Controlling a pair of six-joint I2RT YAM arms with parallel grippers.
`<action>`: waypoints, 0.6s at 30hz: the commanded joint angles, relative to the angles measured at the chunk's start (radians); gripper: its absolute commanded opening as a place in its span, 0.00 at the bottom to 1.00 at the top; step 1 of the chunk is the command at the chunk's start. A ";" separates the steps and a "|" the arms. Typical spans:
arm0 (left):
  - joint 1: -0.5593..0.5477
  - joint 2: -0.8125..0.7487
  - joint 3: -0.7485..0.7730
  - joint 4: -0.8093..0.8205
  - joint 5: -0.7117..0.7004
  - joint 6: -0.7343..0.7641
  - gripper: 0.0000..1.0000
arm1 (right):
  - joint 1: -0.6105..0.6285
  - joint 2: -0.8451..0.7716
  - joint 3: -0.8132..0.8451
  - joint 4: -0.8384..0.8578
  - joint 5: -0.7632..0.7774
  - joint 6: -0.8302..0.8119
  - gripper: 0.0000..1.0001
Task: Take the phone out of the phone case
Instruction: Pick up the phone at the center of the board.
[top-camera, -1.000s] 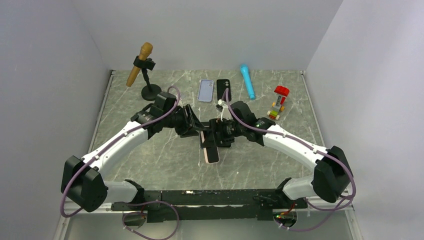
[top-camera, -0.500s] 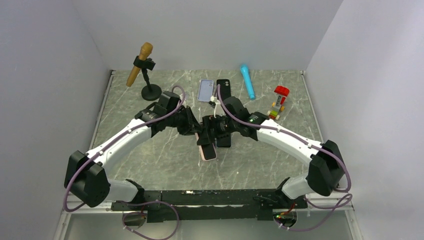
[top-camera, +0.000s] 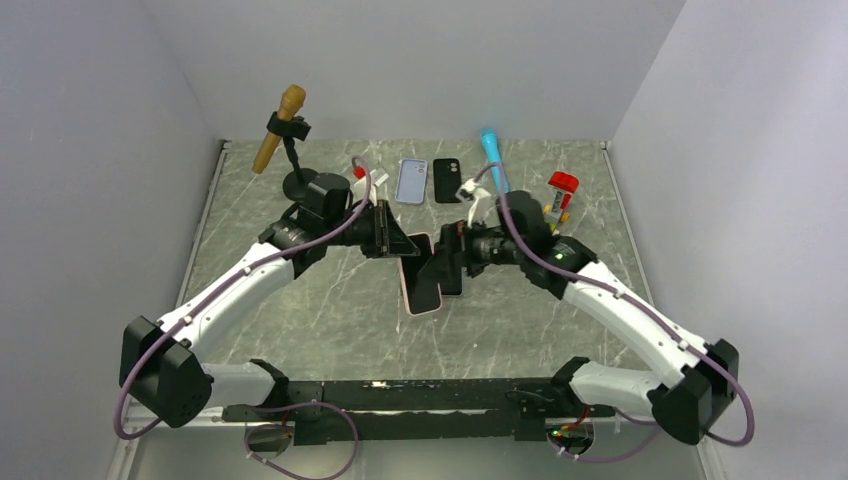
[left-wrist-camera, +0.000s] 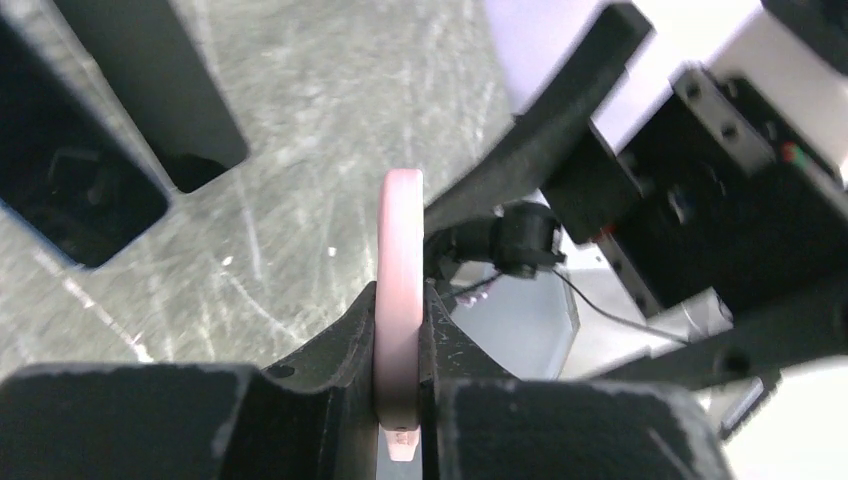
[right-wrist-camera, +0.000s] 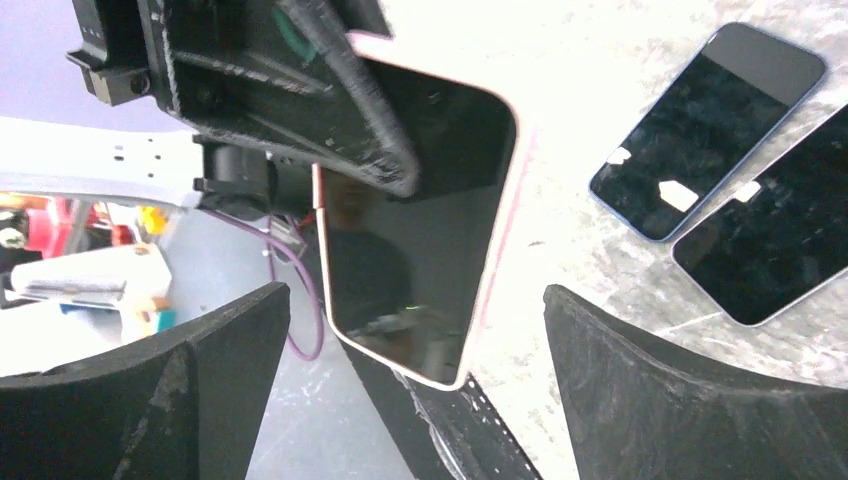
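Note:
The phone in its pink case (top-camera: 420, 285) is held over the middle of the table. My left gripper (top-camera: 398, 245) is shut on its top end. In the left wrist view the pink case edge (left-wrist-camera: 399, 290) is clamped between my left gripper's (left-wrist-camera: 399, 400) jaws. My right gripper (top-camera: 443, 268) is beside the phone's right edge. In the right wrist view the dark screen with its pink rim (right-wrist-camera: 420, 230) lies between my right gripper's (right-wrist-camera: 420, 400) wide-open fingers (right-wrist-camera: 700, 390), which do not touch it.
A lavender phone (top-camera: 412, 181) and a black phone (top-camera: 447, 180) lie at the back of the table. A blue microphone (top-camera: 494, 165) and a red-capped toy (top-camera: 558, 205) lie back right. A wooden microphone on a stand (top-camera: 285, 135) stands back left.
Both grippers were at the phone. My right arm has swung out to the right and its wrist has drawn back a little. My left gripper has closed on the phone.

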 joint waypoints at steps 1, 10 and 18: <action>-0.001 -0.037 -0.006 0.248 0.276 0.009 0.00 | -0.113 -0.068 -0.057 0.087 -0.265 0.032 1.00; -0.018 0.002 -0.039 0.590 0.480 -0.193 0.00 | -0.140 -0.034 -0.081 0.357 -0.567 0.204 0.60; -0.024 -0.025 -0.022 0.573 0.511 -0.169 0.00 | -0.184 -0.039 -0.178 0.597 -0.671 0.344 0.54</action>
